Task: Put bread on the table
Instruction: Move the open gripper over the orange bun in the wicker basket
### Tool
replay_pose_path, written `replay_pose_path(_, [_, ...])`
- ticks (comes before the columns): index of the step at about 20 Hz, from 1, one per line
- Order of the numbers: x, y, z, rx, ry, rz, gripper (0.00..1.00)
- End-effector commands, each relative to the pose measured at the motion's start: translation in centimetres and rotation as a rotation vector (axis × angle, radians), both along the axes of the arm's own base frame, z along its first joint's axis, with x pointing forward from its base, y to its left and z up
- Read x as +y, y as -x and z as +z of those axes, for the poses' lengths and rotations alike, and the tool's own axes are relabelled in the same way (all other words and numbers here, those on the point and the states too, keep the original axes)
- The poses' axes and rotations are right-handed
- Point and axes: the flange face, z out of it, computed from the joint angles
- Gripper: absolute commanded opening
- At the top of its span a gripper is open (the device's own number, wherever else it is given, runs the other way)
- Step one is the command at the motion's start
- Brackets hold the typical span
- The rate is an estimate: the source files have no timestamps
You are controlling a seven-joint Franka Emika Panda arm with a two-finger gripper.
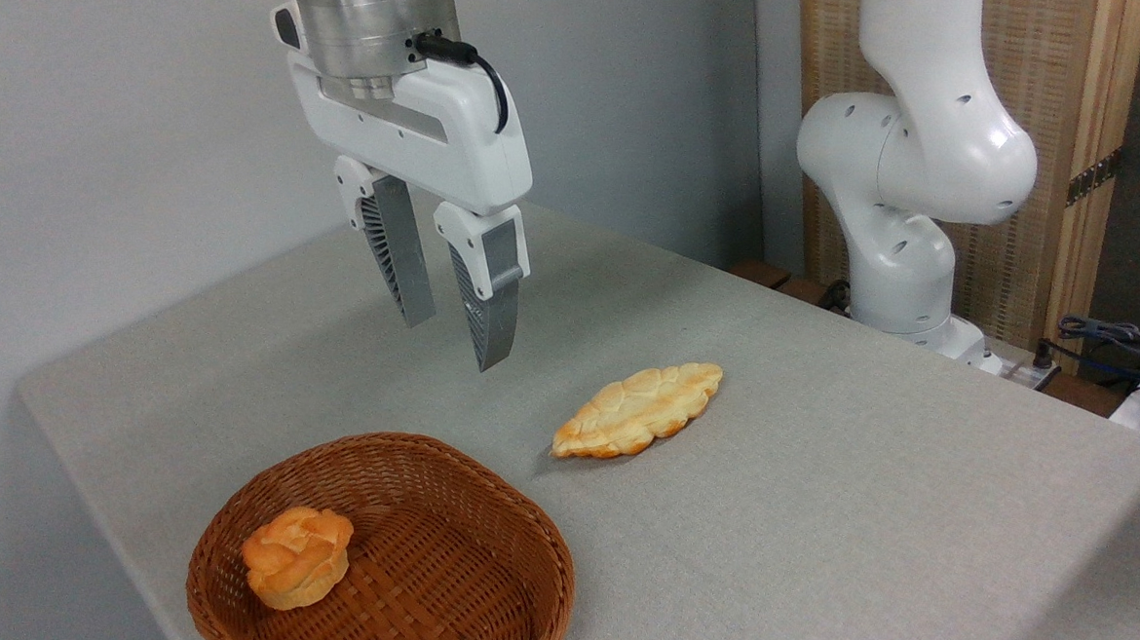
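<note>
The bread [297, 556], a small round golden-orange bun with a swirled top, lies in the left part of the brown wicker basket [502, 519] at the near left of the light grey table [831, 462]. My gripper [454, 341] hangs in the air above the table, up and to the right of the bun and well apart from it. Its two grey fingers point down with a gap between them and hold nothing.
A long flat leaf-shaped bumpy loaf [638, 410] rests on the cloth right of the basket. The arm's white base [906, 224] stands at the far right edge, with cables [1117, 340] beyond it. A wall runs behind the table.
</note>
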Motion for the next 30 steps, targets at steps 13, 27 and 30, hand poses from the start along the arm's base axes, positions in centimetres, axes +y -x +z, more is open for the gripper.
replay_pose_path(13, [0.1, -0.3, 0.3, -0.003, 0.000, 0.010, 1.00])
replay_pose_path(27, [-5.6, -8.7, -8.8, -0.197, 0.023, -0.067, 1.00])
replay_pose_path(30, [-7.1, -9.6, -11.3, -0.182, 0.022, -0.100, 1.00])
